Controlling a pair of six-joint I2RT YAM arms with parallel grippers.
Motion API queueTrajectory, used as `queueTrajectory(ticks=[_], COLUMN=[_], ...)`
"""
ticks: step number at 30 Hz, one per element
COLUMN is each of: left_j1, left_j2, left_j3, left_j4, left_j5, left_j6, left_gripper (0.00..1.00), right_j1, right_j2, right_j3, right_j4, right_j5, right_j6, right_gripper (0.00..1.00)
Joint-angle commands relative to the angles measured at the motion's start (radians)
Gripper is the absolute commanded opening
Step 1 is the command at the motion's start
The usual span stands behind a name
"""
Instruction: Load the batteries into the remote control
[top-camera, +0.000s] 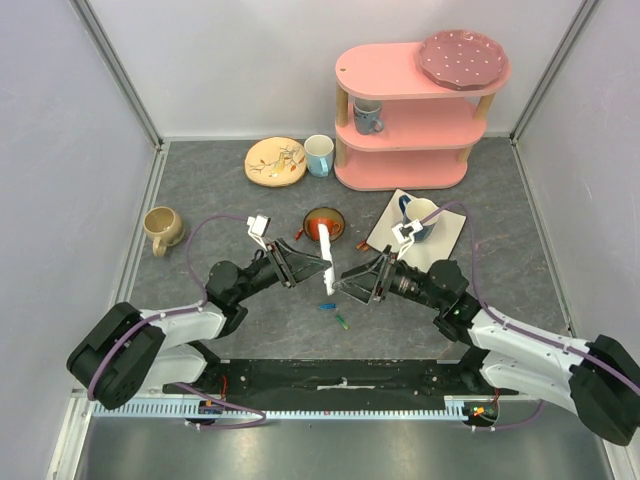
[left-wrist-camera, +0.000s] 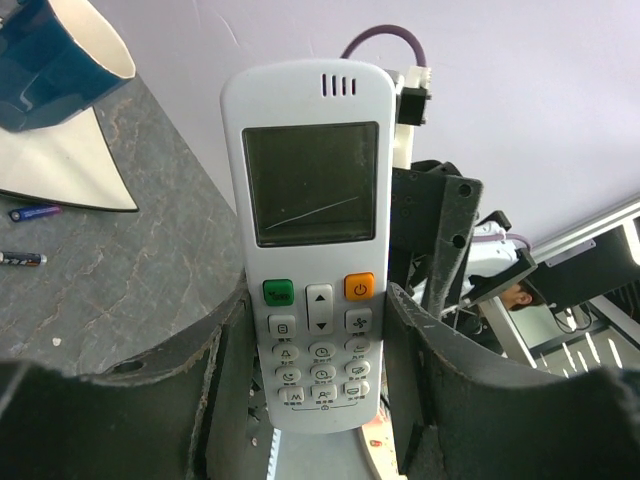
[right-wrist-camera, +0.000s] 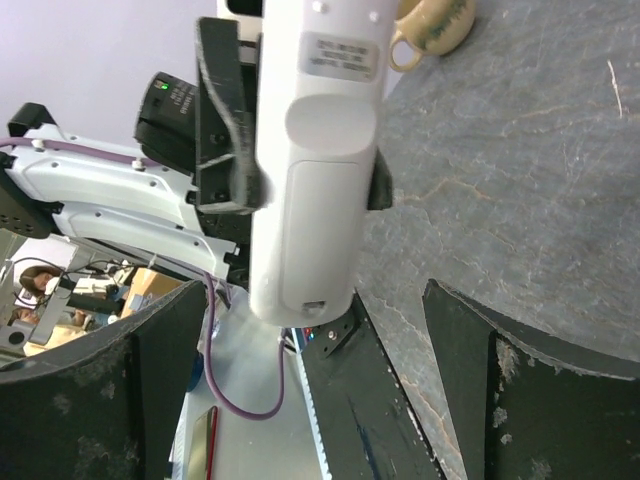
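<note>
My left gripper (top-camera: 325, 268) is shut on the lower end of the white remote control (top-camera: 328, 262) and holds it upright above the table. The left wrist view shows the remote's screen and buttons (left-wrist-camera: 310, 240) between the fingers (left-wrist-camera: 215, 370). The right wrist view shows its back (right-wrist-camera: 320, 180), with the battery cover closed. My right gripper (top-camera: 343, 286) is open and empty. Its fingers (right-wrist-camera: 140, 390) stand wide apart just short of the remote's lower end. Two batteries lie on the table below, a blue one (top-camera: 328, 305) and a green one (top-camera: 343, 321). Both also show in the left wrist view (left-wrist-camera: 33, 212).
A brown bowl (top-camera: 324, 222) sits just behind the remote. A blue mug (top-camera: 418, 215) stands on a white napkin (top-camera: 445, 235) at the right. A tan mug (top-camera: 160, 228) is at the left. A plate (top-camera: 275, 160), a cup (top-camera: 319, 154) and a pink shelf (top-camera: 405, 110) stand at the back.
</note>
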Motion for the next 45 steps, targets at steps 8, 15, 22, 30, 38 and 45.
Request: queueTrajectory(ticks=[8, 15, 22, 30, 38, 45], left_j1=[-0.021, -0.041, -0.044, -0.045, -0.032, -0.015], left_j2=[0.004, 0.023, 0.015, 0.007, -0.091, -0.224], left_j3=[0.044, 0.067, 0.069, 0.067, 0.093, 0.148], left_j4=[0.236, 0.247, 0.247, 0.236, -0.015, -0.351], left_j5=[0.037, 0.042, 0.037, 0.028, 0.032, 0.0], left_j6=[-0.013, -0.009, -0.005, -0.008, 0.047, 0.163], left_gripper=[0.02, 0.02, 0.02, 0.06, 0.99, 0.99], right_j1=[0.01, 0.018, 0.027, 0.027, 0.044, 0.047], right_j2=[0.105, 0.185, 0.221, 0.194, -0.022, -0.064], right_j3=[0.04, 0.046, 0.037, 0.034, 0.216, 0.338], right_j4=[0.186, 0.311, 0.363, 0.322, -0.407, -0.822], right_j5=[-0.06, -0.097, -0.111, -0.163, -0.131, 0.004], right_j6=[0.058, 0.119, 0.136, 0.1, -0.374, -0.573], right_gripper=[0.95, 0.88, 0.72, 0.37, 0.32, 0.31])
